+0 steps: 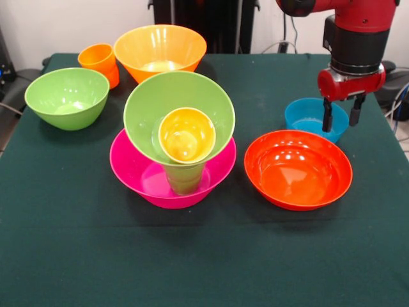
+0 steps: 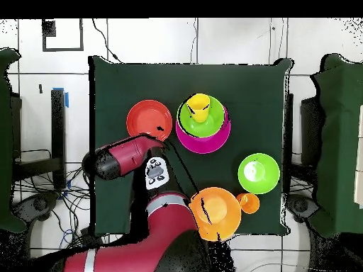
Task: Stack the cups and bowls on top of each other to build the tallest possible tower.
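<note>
A: From the front, what do you get that the overhead hides from you?

B: You see the blue bowl (image 1: 316, 117) just behind the red-orange bowl (image 1: 298, 169), with the claw (image 1: 341, 113) hanging over it, its two fingers parted and nothing between them. From above, the arm (image 2: 124, 157) covers that bowl, so you cannot see it there.

A: And the tower?

B: The tower (image 1: 174, 147) stands mid-desk. Its base is the pink bowl (image 1: 135, 167); a green cup (image 1: 184, 178) stands upright in it. A light green bowl (image 1: 148, 110) sits tilted on top, its mouth tipped towards your front camera, and the yellow cup (image 1: 186, 135) lies inside that. From above, the yellow cup (image 2: 199, 106) sits off-centre over the pink rim (image 2: 205, 144).

A: The loose pieces?

B: On the green desk (image 1: 77, 243) you have a second light green bowl (image 1: 66, 97), an orange bowl (image 1: 160, 50) and, touching it, an orange cup (image 1: 100, 62). All three are empty, as are the red-orange and blue bowls.
</note>
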Motion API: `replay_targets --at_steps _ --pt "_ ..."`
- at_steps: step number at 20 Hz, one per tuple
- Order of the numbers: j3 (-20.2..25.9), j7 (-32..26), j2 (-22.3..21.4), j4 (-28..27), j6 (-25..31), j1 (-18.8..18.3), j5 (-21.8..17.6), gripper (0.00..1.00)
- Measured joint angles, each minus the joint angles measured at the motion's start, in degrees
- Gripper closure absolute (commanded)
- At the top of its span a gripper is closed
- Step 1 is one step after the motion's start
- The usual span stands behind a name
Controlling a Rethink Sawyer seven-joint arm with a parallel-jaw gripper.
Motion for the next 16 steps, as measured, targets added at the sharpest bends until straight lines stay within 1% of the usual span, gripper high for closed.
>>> replay_targets --at_steps 7,12,16 --pt "-0.06 0.00 0.95 -0.01 -1.29 0.69 0.00 0.00" --pt "-0.06 0.00 3.35 -0.02 -4.14 1.19 0.01 0.00" --pt "-0.26 0.00 4.53 -0.02 -5.15 1.43 0.01 0.00"
